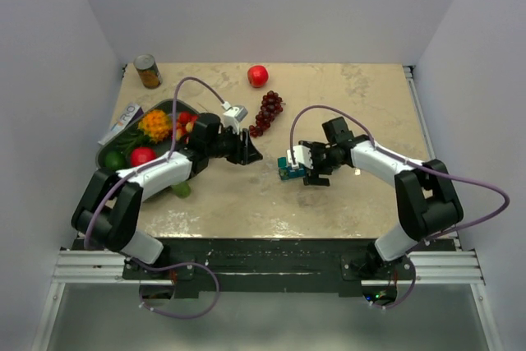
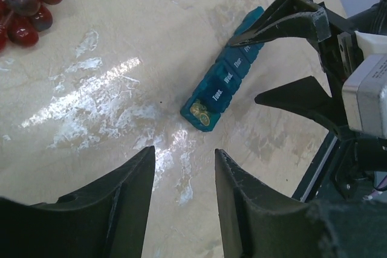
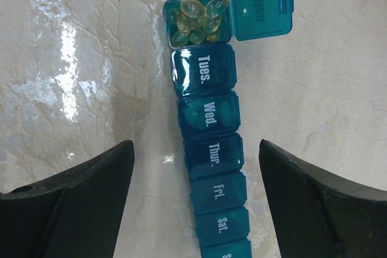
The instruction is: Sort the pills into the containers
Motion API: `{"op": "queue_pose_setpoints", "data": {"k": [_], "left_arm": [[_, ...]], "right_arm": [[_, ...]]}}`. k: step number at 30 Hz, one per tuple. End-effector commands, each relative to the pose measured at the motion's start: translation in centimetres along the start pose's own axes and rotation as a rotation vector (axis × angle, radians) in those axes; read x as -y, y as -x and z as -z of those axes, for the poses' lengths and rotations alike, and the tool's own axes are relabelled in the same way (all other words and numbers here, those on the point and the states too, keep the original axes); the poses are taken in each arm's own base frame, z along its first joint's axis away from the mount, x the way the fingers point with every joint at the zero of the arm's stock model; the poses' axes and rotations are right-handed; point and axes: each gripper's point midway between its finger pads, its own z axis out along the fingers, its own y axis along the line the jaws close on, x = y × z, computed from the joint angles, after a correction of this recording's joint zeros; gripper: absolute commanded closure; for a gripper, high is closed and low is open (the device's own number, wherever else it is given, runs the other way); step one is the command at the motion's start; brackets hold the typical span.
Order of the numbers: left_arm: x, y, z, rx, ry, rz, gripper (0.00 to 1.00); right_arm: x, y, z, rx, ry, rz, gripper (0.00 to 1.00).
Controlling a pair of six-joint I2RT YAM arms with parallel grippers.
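The containers are one teal pill organiser lying flat on the table, also seen in the overhead view and the left wrist view. Its end compartment has its lid flipped open and holds several yellow pills. The other lids in view are shut. My right gripper is open, a finger on each side of the organiser without touching it. My left gripper is open with nothing between its fingers, a short way left of the organiser's open end.
A bunch of dark red grapes lies just behind the left gripper. A dark green fruit tray sits at the left edge, with a can and a red fruit at the back.
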Motion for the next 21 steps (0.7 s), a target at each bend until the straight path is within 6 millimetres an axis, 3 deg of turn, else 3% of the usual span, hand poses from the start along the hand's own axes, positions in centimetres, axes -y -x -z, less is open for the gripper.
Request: {"op": "queue_pose_setpoints", "data": {"k": [1, 10, 21], "left_arm": [[0.5, 1.5, -2.4, 0.018, -0.019, -0.050, 0.52], [-1.8, 0.6, -6.2, -0.040, 0.014, -0.042, 0.52], [-3.7, 0.8, -9.1, -0.037, 0.048, -0.031, 0.52]], "right_arm": [[2.3, 0.3, -0.1, -0.004, -0.054, 0.049, 0.16], [2.2, -0.5, -1.1, -0.018, -0.037, 0.033, 0.21], [2.2, -0.8, -1.3, -0.035, -0.028, 0.023, 0.38]]}}
